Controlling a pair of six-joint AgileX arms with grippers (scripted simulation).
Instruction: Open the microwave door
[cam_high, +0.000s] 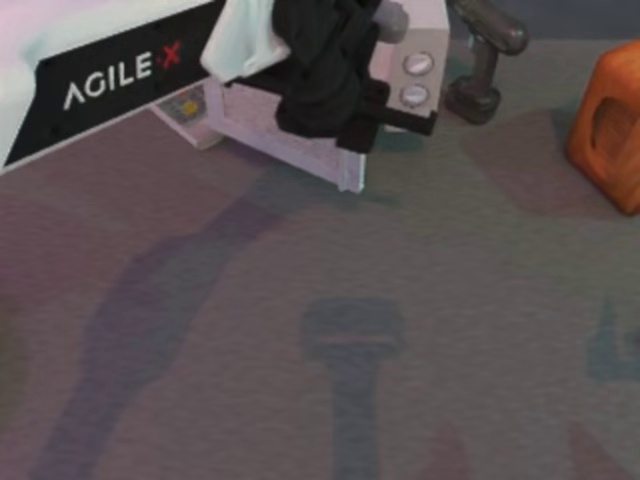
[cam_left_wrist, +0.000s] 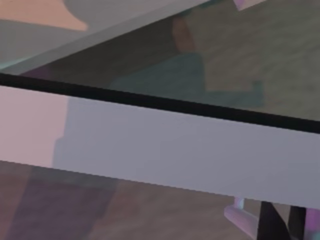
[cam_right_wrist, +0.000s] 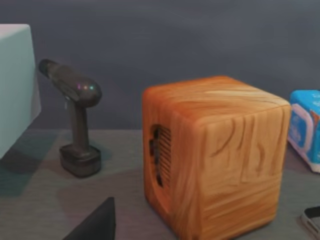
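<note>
The white microwave (cam_high: 428, 35) stands at the table's far middle, with two round grey knobs (cam_high: 415, 80) on its panel. The microwave door (cam_high: 290, 142) is swung partly outward, its free edge (cam_high: 355, 170) toward the table's front. My left arm reaches in from the left over the microwave. My left gripper (cam_high: 412, 122) sits at that free edge, just below the knobs. In the left wrist view the door's edge (cam_left_wrist: 175, 150) crosses as a white band. My left gripper (cam_left_wrist: 285, 226) is shut on the pale handle (cam_left_wrist: 242, 217) there. A dark part of my right gripper (cam_right_wrist: 100, 225) shows only in the right wrist view.
A dark power drill (cam_high: 485, 60) (cam_right_wrist: 75, 125) stands just right of the microwave (cam_right_wrist: 15, 85). An orange wooden box (cam_high: 610, 120) (cam_right_wrist: 215, 155) sits at the right edge. To its right lie a blue pack (cam_right_wrist: 306, 125) and a dark flat object (cam_right_wrist: 312, 220).
</note>
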